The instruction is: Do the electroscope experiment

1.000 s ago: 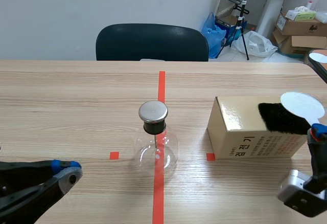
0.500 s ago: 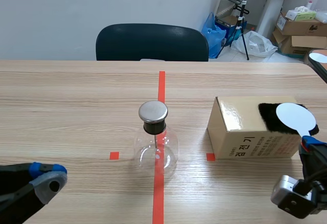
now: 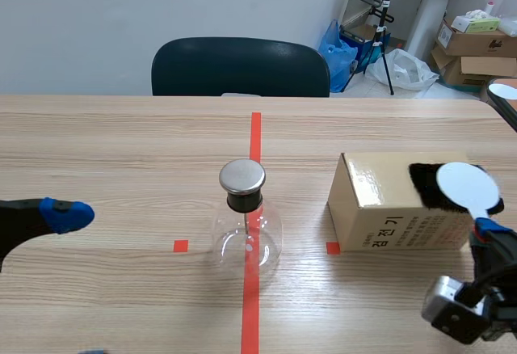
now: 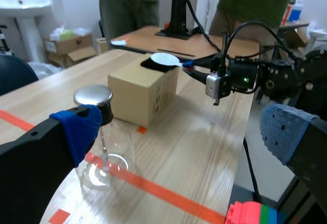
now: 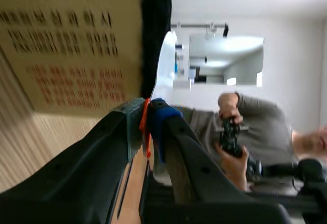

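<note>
Two right fingers clamp the white round disc paddle by its stem, disc ahead on the black fur pad capping the tan cardboard box, best rubbed flat and firm; left fingers gape empty, clear glass flask electroscope just ahead.

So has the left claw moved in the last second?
Yes. The left claw has pulled leftward, away from the metal-capped clear glass flask, and its blue pad now sits farther up the table.
</note>
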